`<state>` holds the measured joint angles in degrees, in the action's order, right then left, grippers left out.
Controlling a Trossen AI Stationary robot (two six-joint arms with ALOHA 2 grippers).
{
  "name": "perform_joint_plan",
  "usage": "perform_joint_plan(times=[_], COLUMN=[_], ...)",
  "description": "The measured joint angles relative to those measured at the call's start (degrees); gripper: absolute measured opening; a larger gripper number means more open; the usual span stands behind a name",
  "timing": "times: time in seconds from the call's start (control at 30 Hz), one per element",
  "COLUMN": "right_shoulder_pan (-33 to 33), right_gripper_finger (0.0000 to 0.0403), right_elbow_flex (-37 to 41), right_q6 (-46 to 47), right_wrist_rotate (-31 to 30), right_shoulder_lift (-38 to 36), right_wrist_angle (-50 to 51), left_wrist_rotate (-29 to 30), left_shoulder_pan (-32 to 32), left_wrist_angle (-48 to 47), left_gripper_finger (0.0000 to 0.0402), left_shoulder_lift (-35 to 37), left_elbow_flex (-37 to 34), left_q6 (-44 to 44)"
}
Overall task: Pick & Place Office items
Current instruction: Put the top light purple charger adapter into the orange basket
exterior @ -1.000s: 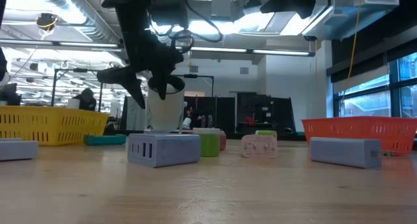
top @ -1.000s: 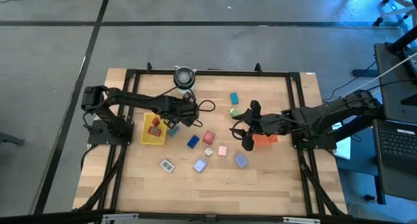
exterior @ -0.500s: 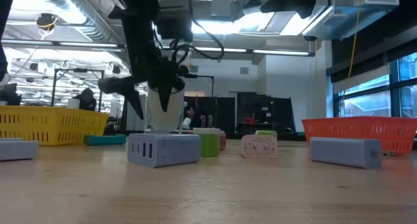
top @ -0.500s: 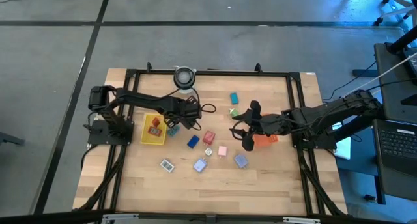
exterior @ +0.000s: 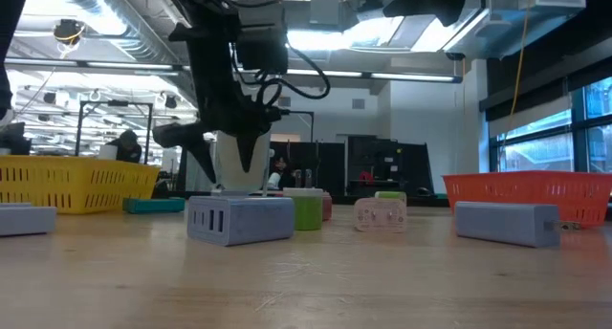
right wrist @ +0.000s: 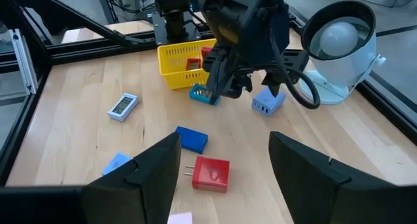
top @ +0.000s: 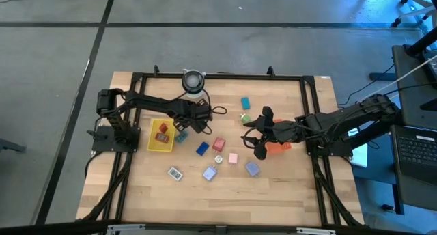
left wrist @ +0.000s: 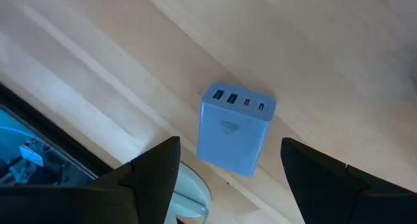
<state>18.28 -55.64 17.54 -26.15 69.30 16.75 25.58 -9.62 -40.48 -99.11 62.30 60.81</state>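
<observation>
Near the far middle of the tabletop [top: 287,187], just in front of the round grey-white cylinder [top: 193,80], the left gripper [top: 203,116] is held above a lavender charger block [left wrist: 235,127]. In the left wrist view the block is seen lying flat on the wood between the two dark fingers [left wrist: 153,168], which are spread wide and touch nothing; its long axis runs between a port face (four small sockets in a row) and the opposite end, and the port face is turned away from the cylinder's white rim [left wrist: 189,195]. In the right wrist view the same block [right wrist: 268,103] is seen beside that cylinder [right wrist: 341,45], under the left arm. A teal piece [right wrist: 204,94] lies against the yellow tray [top: 162,135], in which a red piece [top: 162,129] sits. Compared with a second ago, the left gripper has come down a little toward the tabletop. The right gripper [top: 257,132] is held where it was, just to the left of the orange-red tray [top: 278,147], with fingers [right wrist: 156,168] spread wide and empty. The blue [top: 202,149], red [top: 218,145], pink [top: 233,158] and white [top: 175,173] pieces lie unmoved.
</observation>
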Motion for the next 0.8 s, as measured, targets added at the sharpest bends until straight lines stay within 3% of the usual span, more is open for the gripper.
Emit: perform_joint_plan(times=[0.8], right_shoulder_pan=[0.0], right_gripper_finger=[0.0233], right_elbow_flex=[0.0], right_q6=[-0.2], right_wrist_rotate=[0.0], right_shoulder_lift=[0.0], right_wrist_angle=[0.2], left_wrist_rotate=[-4.8], left_shoulder_pan=[-3.9], left_wrist_angle=[1.7], left_gripper_finger=[0.0253], left_shoulder_lift=[-3.4], left_elbow_flex=[0.0], left_q6=[6.1])
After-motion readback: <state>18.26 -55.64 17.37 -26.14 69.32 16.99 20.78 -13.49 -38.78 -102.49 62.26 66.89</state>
